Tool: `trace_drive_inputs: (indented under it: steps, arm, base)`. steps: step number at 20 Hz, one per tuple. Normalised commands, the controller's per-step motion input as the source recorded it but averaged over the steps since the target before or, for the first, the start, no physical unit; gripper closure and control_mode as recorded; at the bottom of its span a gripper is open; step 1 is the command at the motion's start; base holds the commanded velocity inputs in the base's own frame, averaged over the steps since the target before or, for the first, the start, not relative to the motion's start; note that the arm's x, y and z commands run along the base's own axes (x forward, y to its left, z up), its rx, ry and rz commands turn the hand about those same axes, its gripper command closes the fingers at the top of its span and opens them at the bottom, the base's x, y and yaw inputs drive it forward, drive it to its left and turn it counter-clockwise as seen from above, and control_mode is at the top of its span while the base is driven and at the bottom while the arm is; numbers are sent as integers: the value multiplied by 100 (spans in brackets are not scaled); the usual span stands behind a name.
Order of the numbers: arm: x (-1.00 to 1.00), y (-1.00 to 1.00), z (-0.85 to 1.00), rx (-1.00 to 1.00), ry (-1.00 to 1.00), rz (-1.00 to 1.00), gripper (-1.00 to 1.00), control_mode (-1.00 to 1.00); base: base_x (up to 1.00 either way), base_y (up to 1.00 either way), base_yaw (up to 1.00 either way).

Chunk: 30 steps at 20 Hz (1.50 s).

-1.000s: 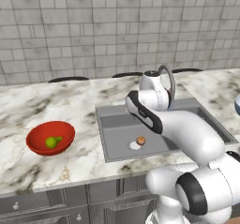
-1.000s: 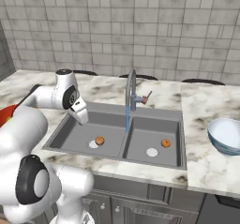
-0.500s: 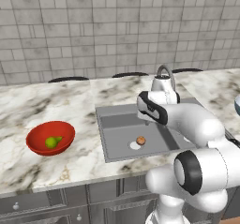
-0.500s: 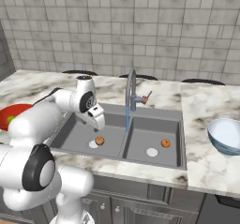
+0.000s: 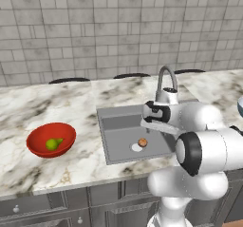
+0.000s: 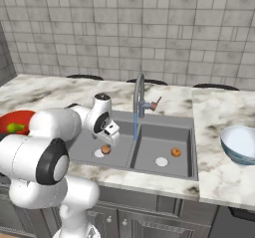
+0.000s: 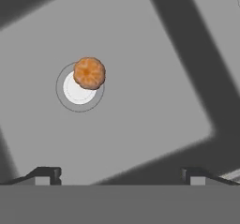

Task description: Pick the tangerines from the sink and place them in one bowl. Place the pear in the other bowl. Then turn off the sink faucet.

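I see my jaws [image 7: 117,174] spread wide open and holding nothing, hanging over the sink [image 7: 154,101], with a tangerine [image 7: 89,72] sitting on the white drain [image 7: 77,91] ahead and to their left, and no writing anywhere I can read.

A marbled grey-white stone counter [image 5: 71,107] carries a glossy red round bowl [image 5: 51,139] and a pale bluish-white bowl [image 6: 240,143], well apart.

The arm is bent low and forward, its gripper [image 7: 119,174] pointing down, fingers spread apart and empty.
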Motion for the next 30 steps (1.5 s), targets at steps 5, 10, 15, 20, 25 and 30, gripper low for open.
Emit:
trace_drive_inputs:
  steps: [5,10,15,20,25,30]
  arm:
    - [39,0,-34,0,0,12,-100,-100]
    - [41,5,-31,0,0,8,-100,-100]
    - [42,8,-36,0,0,4,-100,-100]
    - [37,12,-41,0,0,2,-100,-100]
    - [30,7,-44,0,0,1,-100,-100]
    - [30,4,-41,0,0,1,-100,-100]
  base:
    - [0,0,0]
    - [0,0,0]
    - [0,0,0]
    - [0,0,0]
    - [0,0,0]
    - [0,0,0]
